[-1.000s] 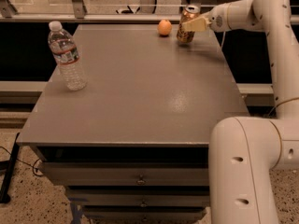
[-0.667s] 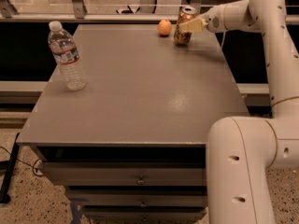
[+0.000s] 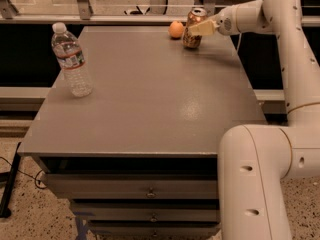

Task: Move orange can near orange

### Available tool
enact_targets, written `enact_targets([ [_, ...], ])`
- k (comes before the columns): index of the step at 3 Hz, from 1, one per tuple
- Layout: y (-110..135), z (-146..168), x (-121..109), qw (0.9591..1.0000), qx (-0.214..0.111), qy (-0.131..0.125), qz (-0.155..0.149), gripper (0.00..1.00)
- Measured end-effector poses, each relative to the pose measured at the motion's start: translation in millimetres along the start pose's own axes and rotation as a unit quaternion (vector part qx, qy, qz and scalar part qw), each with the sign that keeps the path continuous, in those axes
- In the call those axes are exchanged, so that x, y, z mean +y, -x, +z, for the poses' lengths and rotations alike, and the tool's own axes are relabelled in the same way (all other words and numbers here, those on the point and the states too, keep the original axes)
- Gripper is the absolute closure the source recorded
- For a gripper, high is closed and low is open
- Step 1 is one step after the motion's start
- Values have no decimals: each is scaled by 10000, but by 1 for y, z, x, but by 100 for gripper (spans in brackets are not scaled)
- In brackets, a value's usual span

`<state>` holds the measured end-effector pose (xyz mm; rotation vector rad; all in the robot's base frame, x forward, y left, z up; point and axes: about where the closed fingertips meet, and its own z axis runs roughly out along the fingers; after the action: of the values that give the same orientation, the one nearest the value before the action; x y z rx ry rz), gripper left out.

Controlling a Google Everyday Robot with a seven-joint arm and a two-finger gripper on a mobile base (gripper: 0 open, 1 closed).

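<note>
Shiny metal orange can beside smooth plastic end effector, matt table

At the far right corner of the counter the claw opens beside the orange can. Its pale tip covers a band of the can's side, and the claw's far half is lost behind the can. The lettering on the can is too small to read, as is the label on the water bottle. The robot's arm runs off the right and bottom edges. The drawers under the counter are cut off below.
</note>
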<state>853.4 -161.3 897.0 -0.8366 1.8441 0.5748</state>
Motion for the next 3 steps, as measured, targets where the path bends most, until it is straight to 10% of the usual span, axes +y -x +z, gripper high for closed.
enact_targets([
  [3,-2,0,1,9999,5,36,-100,0],
])
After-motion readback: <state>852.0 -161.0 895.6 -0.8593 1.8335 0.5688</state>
